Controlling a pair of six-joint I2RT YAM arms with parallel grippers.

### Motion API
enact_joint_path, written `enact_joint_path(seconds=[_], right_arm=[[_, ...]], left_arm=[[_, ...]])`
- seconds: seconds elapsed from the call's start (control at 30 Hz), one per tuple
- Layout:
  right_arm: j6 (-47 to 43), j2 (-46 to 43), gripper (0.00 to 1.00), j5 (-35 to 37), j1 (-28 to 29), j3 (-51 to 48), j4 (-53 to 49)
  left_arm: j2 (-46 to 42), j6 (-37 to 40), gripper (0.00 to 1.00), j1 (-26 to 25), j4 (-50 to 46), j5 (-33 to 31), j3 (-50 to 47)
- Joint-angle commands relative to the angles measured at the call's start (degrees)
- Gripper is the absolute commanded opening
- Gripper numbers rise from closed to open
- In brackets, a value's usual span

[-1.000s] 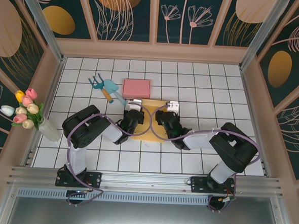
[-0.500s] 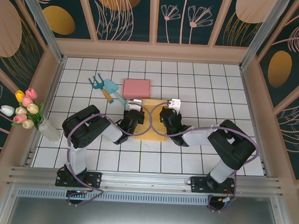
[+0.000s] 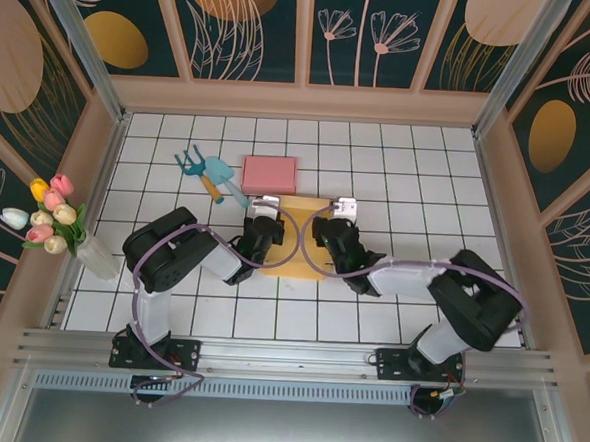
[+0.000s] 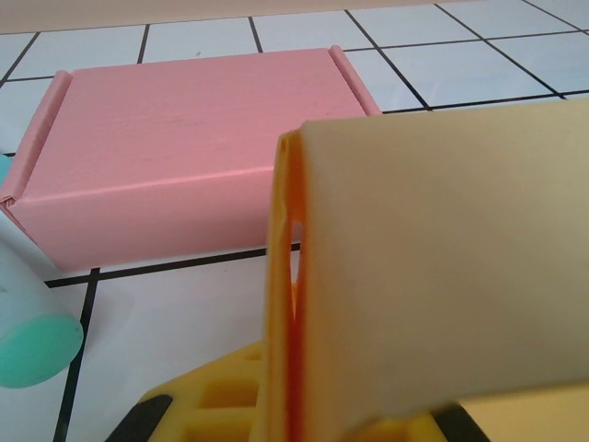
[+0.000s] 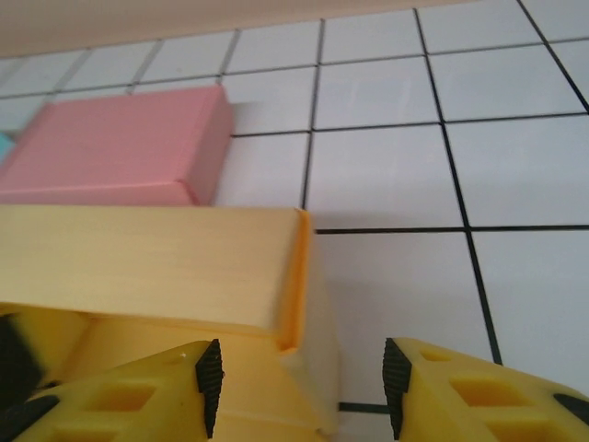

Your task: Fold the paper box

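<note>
Our left gripper (image 4: 294, 410) clamps a flap (image 4: 442, 258) of the box (image 5: 147, 262); the right gripper (image 5: 302, 382) gapes around a corner (image 5: 299, 221), gripping nothing — closing off-centre could crumple it or tug the flap free.

The counter (image 3: 428, 169) is viewed from above; yellow box (image 5: 156, 267) and pink box (image 5: 120, 147) are shared by both close, far-facing wrist views.

Two matching arms on show: the left arm (image 3: 162, 258) and right arm (image 3: 461, 291) have chunky black joint housings and pale grey links. Lilac cables (image 3: 301, 239) loop off each. Black bases (image 3: 157, 351) sit at the desk's near edge, probably bolted. Close up, the jaws are yellow with recessed pockets and ribbed black pads (image 5: 211, 378).
</note>
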Motion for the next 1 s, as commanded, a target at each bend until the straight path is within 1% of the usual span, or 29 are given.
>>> enact_joint_path(seconds=[0.0,0.07,0.2,0.27,0.37,0.43,0.47,0.53,0.67,0.73,0.83,0.93,0.97], right_arm=[[0.8,-8.2,0.54,-2.0,1.1,-0.6,-5.9],[0.7,-13.4,0.56,-2.0,1.1,-0.1,-11.0],[-1.0,-24.7,0.58,-1.4,0.8,2.1,-20.8],[-1.9,-28.9,0.58,-0.8,0.2,3.9,-25.1],[-2.7,-35.0,0.58,-0.4,-0.9,6.0,-29.4],[-3.0,-39.0,0.58,-0.7,-1.4,6.2,-30.6],[-3.0,-40.6,0.58,-0.7,-1.7,6.1,-31.0],[-3.0,-44.2,0.59,-0.7,-2.2,5.1,-31.4],[-3.5,-51.1,0.61,-0.1,-3.5,0.8,-29.5],[-3.5,-54.6,0.62,0.4,-4.4,-1.5,-28.6],[-3.0,-58.8,0.62,-0.9,-5.8,-2.6,-28.9],[-3.3,-61.9,0.62,-1.3,-6.5,-3.0,-29.4],[-3.2,-62.5,0.64,-1.1,-6.6,-3.3,-29.6]], left_arm=[[2.4,0.4,0.00,0.9,-10.7,-0.7,-1.2],[1.7,1.2,0.00,0.9,-11.7,0.4,-0.5],[-2.7,2.4,0.00,0.9,-11.6,3.2,-0.3],[-4.8,2.5,0.00,0.9,-14.7,5.2,1.5],[-10.1,4.0,0.00,0.9,-19.1,12.1,3.6],[-14.2,6.4,0.00,0.9,-24.8,17.5,6.1],[-16.2,7.5,0.00,0.7,-28.1,18.2,7.4],[-19.3,10.5,0.00,0.5,-35.6,18.1,10.9],[-23.7,17.2,0.00,0.1,-47.1,16.9,15.4],[-24.8,22.9,0.00,-0.6,-53.5,16.3,18.4],[-25.0,32.3,0.00,-4.0,-62.3,12.8,23.0],[-22.9,39.1,0.00,-7.6,-70.7,12.0,27.5],[-21.4,40.7,0.00,-8.7,-73.6,10.4,29.2]])
